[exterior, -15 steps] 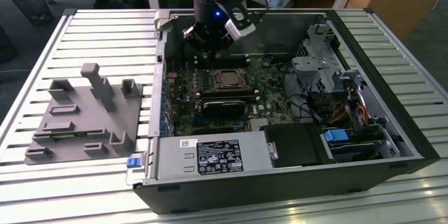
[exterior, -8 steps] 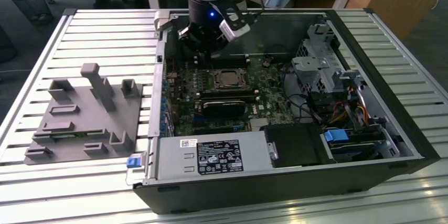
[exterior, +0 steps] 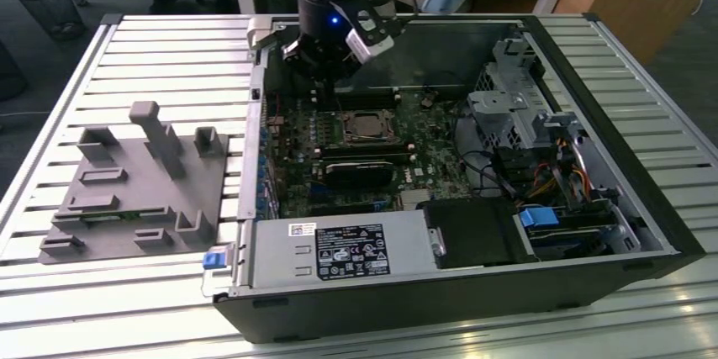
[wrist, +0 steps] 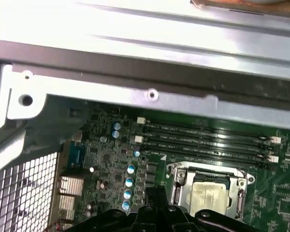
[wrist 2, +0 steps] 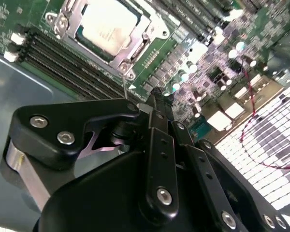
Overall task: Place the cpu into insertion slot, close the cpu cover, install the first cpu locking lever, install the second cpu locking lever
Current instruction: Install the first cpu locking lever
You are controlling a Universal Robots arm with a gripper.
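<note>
**Chip seated, cover down, hand beside the socket at the lever stage**

Bench slats on the exterior view's left carry a grey fixture block; to its right lies the open computer case with the green motherboard inside. The hand hangs over the board just on the far side of the insertion slot, near it but not touching. Its fingers look pressed together with nothing between them, their tips close to a thin wire-like lever at the socket's corner; whether they touch it I cannot tell.

The cpu sits in the slot, its pale metal top showing through the cut-out of the cpu cover, which lies flat around it in both wrist views. So the first two steps look done, and the work in hand seems to be the first locking lever. That move, in my judgement, calls for catching the thin lever cleanly and pressing it down and under its hook without scraping the memory slots beside the socket.
</note>
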